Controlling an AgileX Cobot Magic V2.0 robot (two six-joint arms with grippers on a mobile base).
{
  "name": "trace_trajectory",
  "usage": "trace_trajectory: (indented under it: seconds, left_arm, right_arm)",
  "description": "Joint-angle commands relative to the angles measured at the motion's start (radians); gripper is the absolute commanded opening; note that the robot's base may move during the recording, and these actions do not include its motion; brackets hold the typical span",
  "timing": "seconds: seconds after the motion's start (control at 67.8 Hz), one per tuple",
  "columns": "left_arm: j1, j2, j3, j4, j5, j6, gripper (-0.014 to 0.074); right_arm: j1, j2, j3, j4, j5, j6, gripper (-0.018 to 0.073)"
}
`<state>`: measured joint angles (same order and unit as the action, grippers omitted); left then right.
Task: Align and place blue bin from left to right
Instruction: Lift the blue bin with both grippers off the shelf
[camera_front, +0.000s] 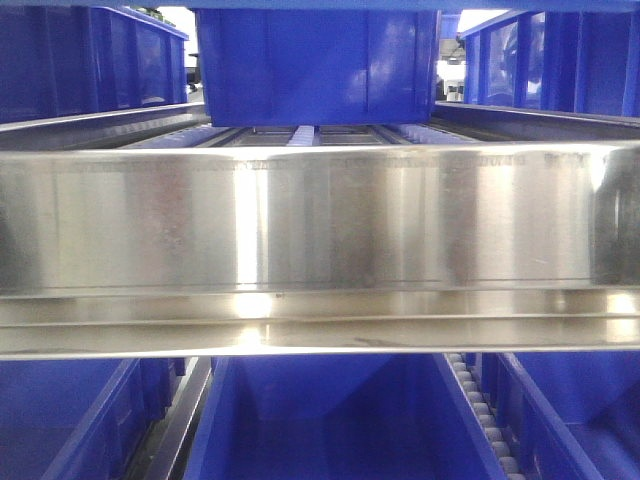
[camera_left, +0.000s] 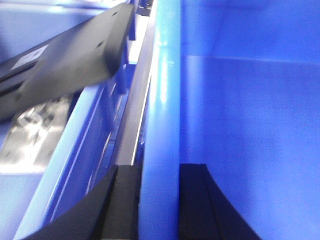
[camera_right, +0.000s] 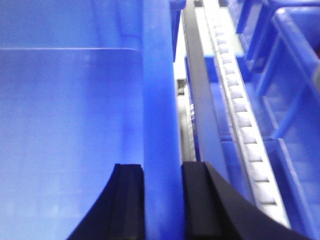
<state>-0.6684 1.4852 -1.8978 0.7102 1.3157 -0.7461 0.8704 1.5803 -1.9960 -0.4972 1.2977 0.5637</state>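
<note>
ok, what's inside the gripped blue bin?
Blue bin: both wrist views show only bare inner surfaces, no contents. Its middle is out of frame; the right gripper covers a strip.

The blue bin (camera_front: 315, 65) is a large, bright blue, glossy plastic crate with raised vertical ribs near its corners. Seen from the front, only its lower edge shows, as a light blue strip along the top of the picture, above the steel rail (camera_front: 320, 220); I cannot tell whether it rests on the roller tracks. Its inner walls are smooth blue, and I grip its thick rounded rim on both sides, my left gripper (camera_left: 160, 172) clamped across the left wall and my right gripper (camera_right: 162, 170) across the right wall.
</note>
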Motion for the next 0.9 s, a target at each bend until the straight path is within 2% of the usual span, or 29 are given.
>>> trace_trajectory:
  seconds: [0.0, 0.088, 0.236, 0.354, 0.457, 0.56, 0.885]
  left_arm:
    - [-0.080, -0.056, 0.063, -0.019, -0.095, -0.079, -0.0111]
    - [-0.131, -0.114, 0.144, 0.019, -0.095, -0.135, -0.0111]
    - [-0.207, -0.223, 0.284, 0.048, -0.095, -0.186, -0.0111]
    - [-0.248, -0.272, 0.352, 0.065, -0.095, -0.212, -0.0111]
    - [-0.284, -0.305, 0.403, 0.083, -0.095, -0.262, -0.0111]
    - [-0.319, -0.316, 0.434, 0.115, -0.095, -0.284, -0.0111]
    - [-0.334, -0.316, 0.448, 0.138, -0.095, -0.284, -0.0111]
  right_arm:
    - [0.056, -0.054, 0.026, 0.017, -0.128, 0.029, -0.0166]
    - [0.087, -0.101, 0.086, -0.007, -0.137, 0.034, -0.0166]
    - [0.150, -0.202, 0.250, -0.072, -0.177, 0.117, -0.0166]
    - [0.201, -0.281, 0.368, -0.097, -0.210, 0.170, -0.0166]
    - [0.238, -0.332, 0.452, -0.159, -0.214, 0.229, -0.0166]
    - [0.254, -0.360, 0.500, -0.165, -0.210, 0.254, -0.0166]
    - [0.259, -0.367, 0.505, -0.176, -0.214, 0.259, -0.0166]
